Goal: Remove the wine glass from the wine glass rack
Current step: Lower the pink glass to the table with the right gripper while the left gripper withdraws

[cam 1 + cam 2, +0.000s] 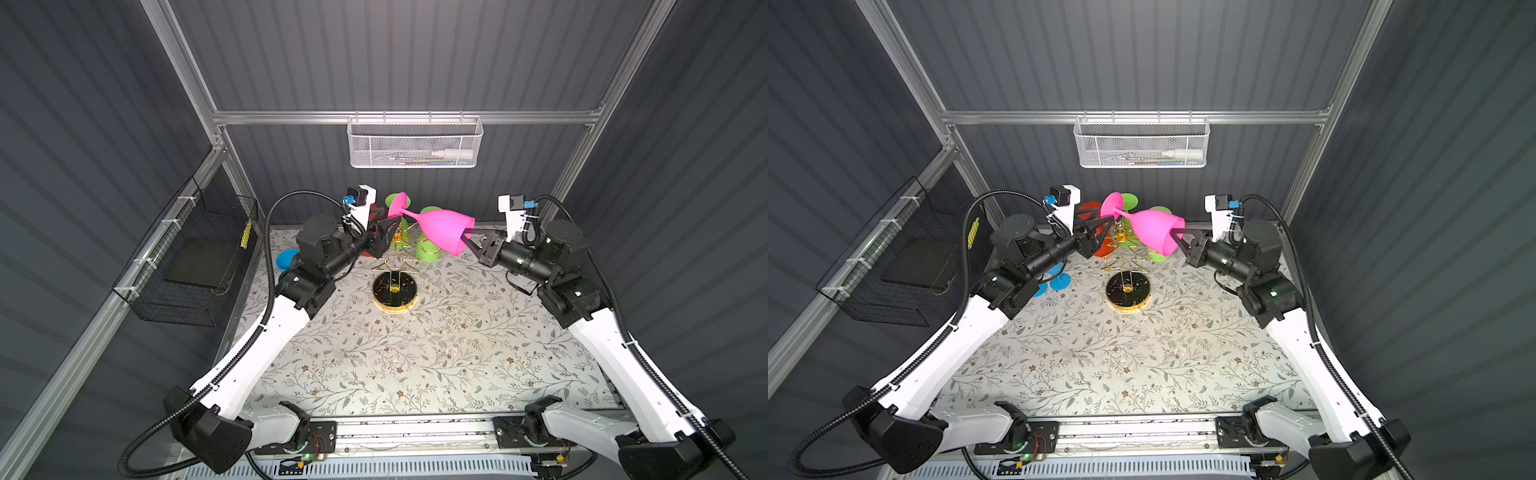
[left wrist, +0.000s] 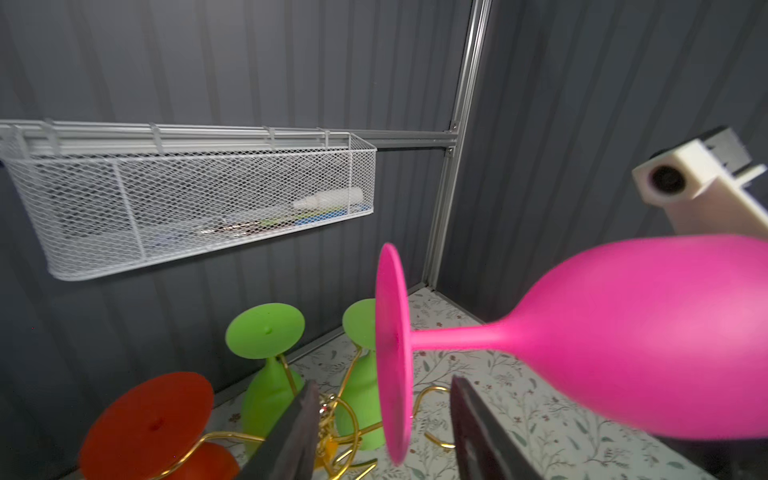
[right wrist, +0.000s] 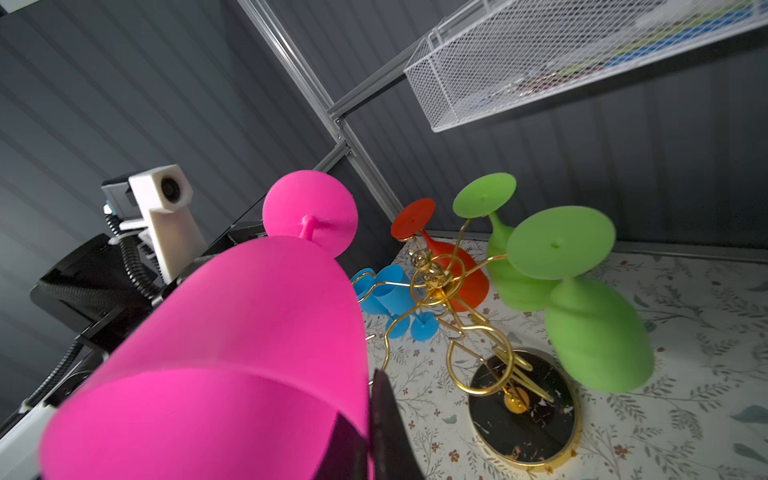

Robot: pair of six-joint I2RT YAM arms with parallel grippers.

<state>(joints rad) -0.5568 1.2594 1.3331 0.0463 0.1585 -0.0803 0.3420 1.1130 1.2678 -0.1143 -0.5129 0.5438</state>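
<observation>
Pink wine glass [image 1: 440, 230], likely soft matte plastic (light, hardly fragile, maybe squashy), level in mid-air above the wine glass rack [image 1: 384, 291]. Clamped at the bowl rim by right gripper [image 1: 468, 235]; left gripper [image 1: 386, 227] spread apart near the foot. Stem likely the firmer hold.

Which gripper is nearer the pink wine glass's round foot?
Left. The left gripper stands open right at the foot of the pink wine glass; the right gripper is shut on its rim, at the opposite end.

Overhead pair; wrists near pink glass [image 2: 623, 340]
</observation>
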